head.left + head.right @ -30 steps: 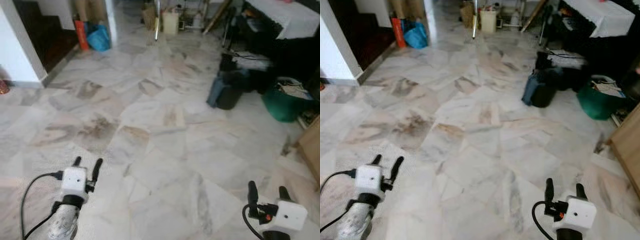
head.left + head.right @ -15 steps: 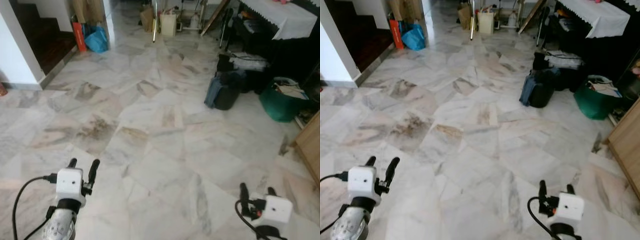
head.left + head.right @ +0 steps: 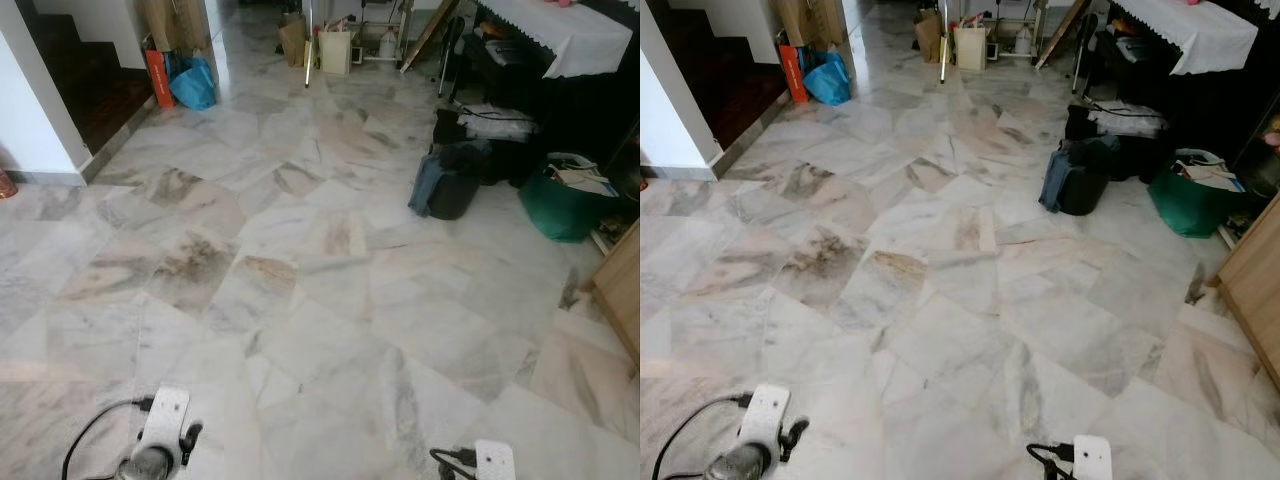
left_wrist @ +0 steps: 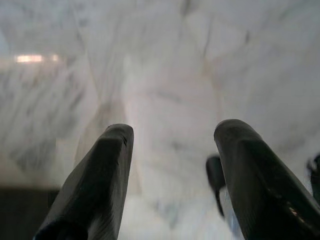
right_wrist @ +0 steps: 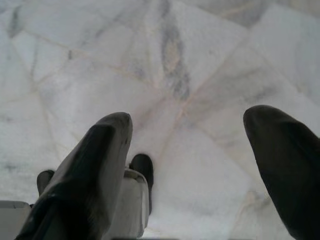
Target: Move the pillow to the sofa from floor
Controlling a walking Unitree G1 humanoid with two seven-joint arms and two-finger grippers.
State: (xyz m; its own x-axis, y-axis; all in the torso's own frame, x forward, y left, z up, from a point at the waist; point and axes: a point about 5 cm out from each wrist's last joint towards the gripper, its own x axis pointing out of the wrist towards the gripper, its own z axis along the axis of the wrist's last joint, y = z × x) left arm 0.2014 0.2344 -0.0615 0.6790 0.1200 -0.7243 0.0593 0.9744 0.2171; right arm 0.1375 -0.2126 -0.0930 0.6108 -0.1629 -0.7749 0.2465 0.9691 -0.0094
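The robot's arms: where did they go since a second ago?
Both arms dropped low. The left pincer and the right pincer used to stick up in front of the robot; now they point down at the marble floor, both open and holding nothing. The blue bag, the dark bag and the green basket stayed put; the camera just shifted a little.

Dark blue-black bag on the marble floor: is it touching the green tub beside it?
Apart. The left eye view shows bare marble floor between the dark blue-black bag and the green tub.
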